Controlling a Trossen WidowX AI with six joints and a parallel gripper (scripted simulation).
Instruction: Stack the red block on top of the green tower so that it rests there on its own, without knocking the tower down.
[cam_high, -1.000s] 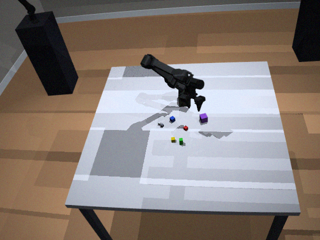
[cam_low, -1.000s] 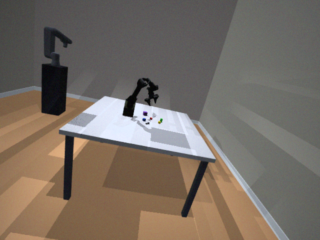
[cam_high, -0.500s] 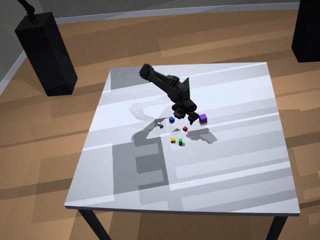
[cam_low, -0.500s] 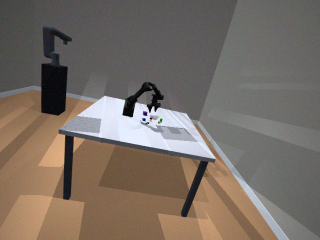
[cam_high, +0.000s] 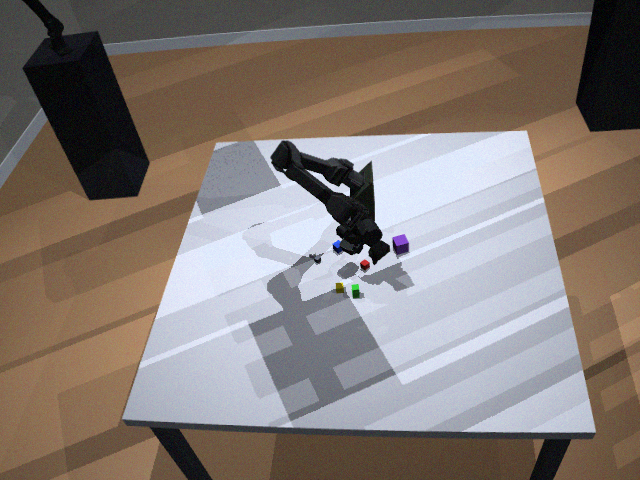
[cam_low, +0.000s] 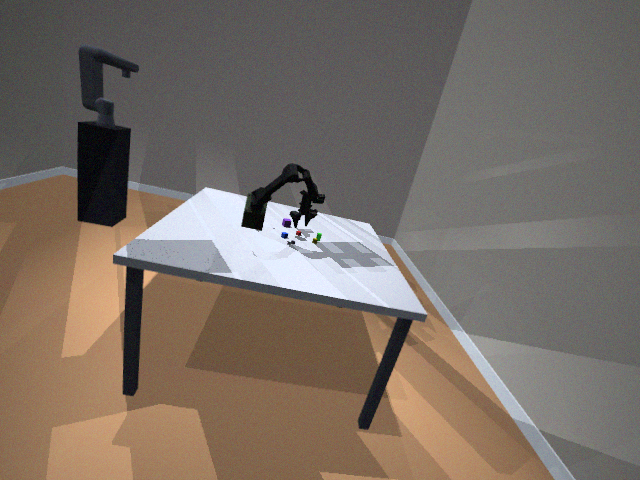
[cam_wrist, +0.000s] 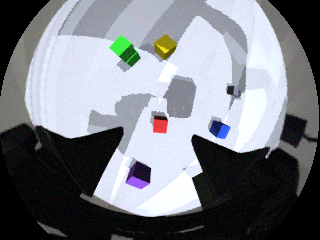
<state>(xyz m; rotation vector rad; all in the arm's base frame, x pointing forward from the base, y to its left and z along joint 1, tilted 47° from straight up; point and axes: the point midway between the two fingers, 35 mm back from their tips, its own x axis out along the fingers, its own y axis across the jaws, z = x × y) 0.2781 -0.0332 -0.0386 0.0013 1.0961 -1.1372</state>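
I am looking down on the worktop (cam_high: 465, 330) and seeing my tool (cam_high: 366, 253) hanging just above the red block (cam_high: 364, 265), its jaws spread wide and gripping nothing. In the wrist view the red block (cam_wrist: 160, 124) is sitting on the worktop between the two dark fingers, apart from both and a little ahead of their tips. The green tower (cam_high: 355, 290) is standing upright nearer the front edge, past the red block from the arm, and in the wrist view it (cam_wrist: 124, 50) is showing as two green cubes, one on the other. A yellow block (cam_high: 339, 287) is resting just beside the tower, a small gap between them. A blue block (cam_high: 337, 245) is lying close to one finger, and a larger purple block (cam_high: 400, 243) is lying close to the other, on the opposite side of the tool. A tiny dark grey piece (cam_high: 316, 257) is sitting beyond the blue block; I cannot tell what it is. From the exterior view the arm (cam_low: 281, 188) is arching over from its base and pointing the tool (cam_low: 302, 219) downward at the cluster of blocks.
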